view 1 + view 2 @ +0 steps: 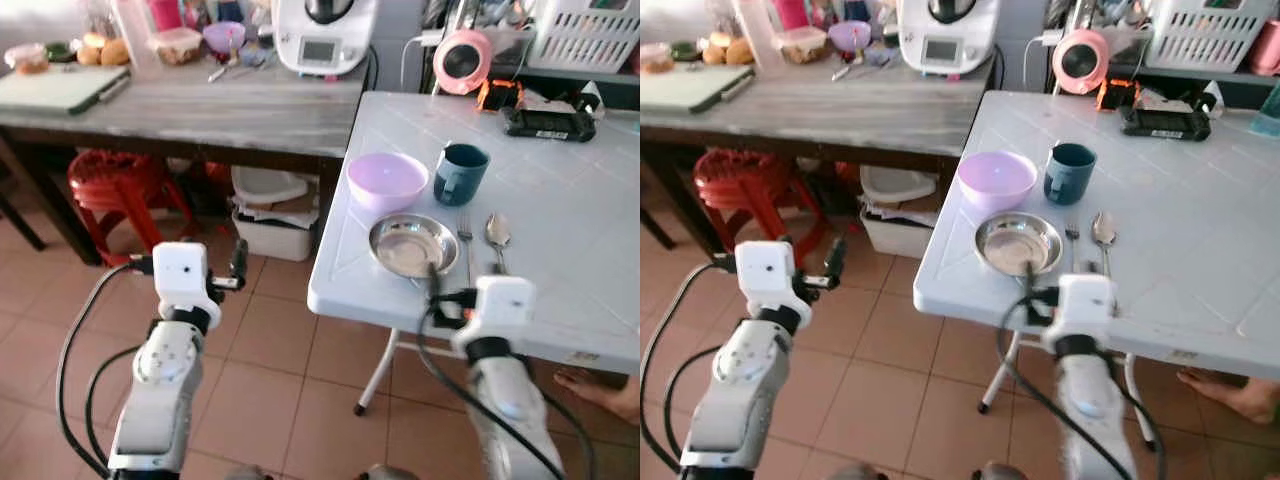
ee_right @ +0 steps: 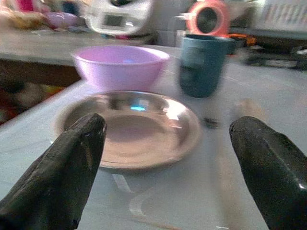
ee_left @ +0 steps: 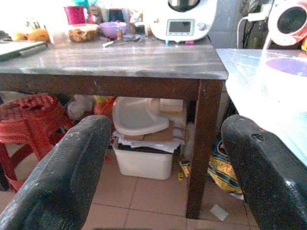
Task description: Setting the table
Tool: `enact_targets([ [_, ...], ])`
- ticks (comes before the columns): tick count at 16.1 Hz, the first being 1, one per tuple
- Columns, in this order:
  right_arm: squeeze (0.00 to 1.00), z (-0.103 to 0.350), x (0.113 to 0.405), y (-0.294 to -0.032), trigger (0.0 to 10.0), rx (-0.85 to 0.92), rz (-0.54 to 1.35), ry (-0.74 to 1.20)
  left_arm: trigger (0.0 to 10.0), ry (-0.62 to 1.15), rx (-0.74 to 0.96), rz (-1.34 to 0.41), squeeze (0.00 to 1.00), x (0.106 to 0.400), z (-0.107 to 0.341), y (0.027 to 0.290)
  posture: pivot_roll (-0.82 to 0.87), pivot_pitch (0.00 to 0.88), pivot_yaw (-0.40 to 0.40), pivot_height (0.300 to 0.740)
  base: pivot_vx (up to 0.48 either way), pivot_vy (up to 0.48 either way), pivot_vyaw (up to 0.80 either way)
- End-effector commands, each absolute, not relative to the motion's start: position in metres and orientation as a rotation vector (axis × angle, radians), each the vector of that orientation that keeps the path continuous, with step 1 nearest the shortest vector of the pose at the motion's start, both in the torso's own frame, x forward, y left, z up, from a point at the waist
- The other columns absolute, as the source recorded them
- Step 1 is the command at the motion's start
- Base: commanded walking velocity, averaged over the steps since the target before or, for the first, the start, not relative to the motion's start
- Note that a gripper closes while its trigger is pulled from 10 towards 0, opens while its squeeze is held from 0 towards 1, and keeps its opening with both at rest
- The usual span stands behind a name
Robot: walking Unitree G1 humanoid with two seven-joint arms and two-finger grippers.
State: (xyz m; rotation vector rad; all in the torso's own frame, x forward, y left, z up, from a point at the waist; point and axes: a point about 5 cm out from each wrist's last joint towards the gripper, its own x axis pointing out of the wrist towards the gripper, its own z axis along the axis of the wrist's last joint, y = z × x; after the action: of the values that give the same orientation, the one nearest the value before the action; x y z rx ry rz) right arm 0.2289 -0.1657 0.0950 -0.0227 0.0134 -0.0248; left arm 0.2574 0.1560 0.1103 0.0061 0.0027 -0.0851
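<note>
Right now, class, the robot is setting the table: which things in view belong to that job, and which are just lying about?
Belong to the job:
metal plate
purple bowl
dark blue cup
fork
spoon
right pincer, open, near the plate

Just lying about:
kitchen machine
pink fan
red stool
cutting board
white basket

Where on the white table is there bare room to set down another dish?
The white table is bare right of the spoon out to its right side, and behind the cup up to the black device. The near-left corner is crowded: bowl, metal plate, fork.
</note>
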Motion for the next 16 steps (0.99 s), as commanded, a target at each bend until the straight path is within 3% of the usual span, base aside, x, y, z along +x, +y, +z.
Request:
enact_targets([
  [1, 0.0, 0.101, 0.23, -0.164, 10.0, 0.035, -0.014, -0.005, 10.0, -0.02, 0.013, -0.093, 0.0, 0.257, 0.111, 0.157, -0.02, 0.0, 0.02, 0.74, 0.0, 0.0, 0.0],
  [5, 0.0, 0.094, 0.231, -0.179, 10.0, -0.05, -0.157, 0.051, 10.0, 0.002, -0.012, -0.094, 0.0, 0.257, 0.111, 0.158, -0.03, 0.002, 0.026, 0.74, 0.0, 0.0, 0.0],
  [11, 0.0, 0.095, 0.246, -0.193, 10.0, 0.101, -0.212, 0.106, 10.0, -0.011, 0.096, -0.116, 0.0, 0.256, 0.11, 0.157, -0.02, 0.036, 0.049, 0.74, 0.0, 0.0, 0.0],
  [16, 0.0, 0.098, 0.261, -0.184, 10.0, 0.164, -0.169, 0.114, 10.0, 0.007, 0.106, -0.135, 0.0, 0.251, 0.112, 0.162, 0.02, 0.061, 0.066, 0.74, 0.0, 0.0, 0.0],
])
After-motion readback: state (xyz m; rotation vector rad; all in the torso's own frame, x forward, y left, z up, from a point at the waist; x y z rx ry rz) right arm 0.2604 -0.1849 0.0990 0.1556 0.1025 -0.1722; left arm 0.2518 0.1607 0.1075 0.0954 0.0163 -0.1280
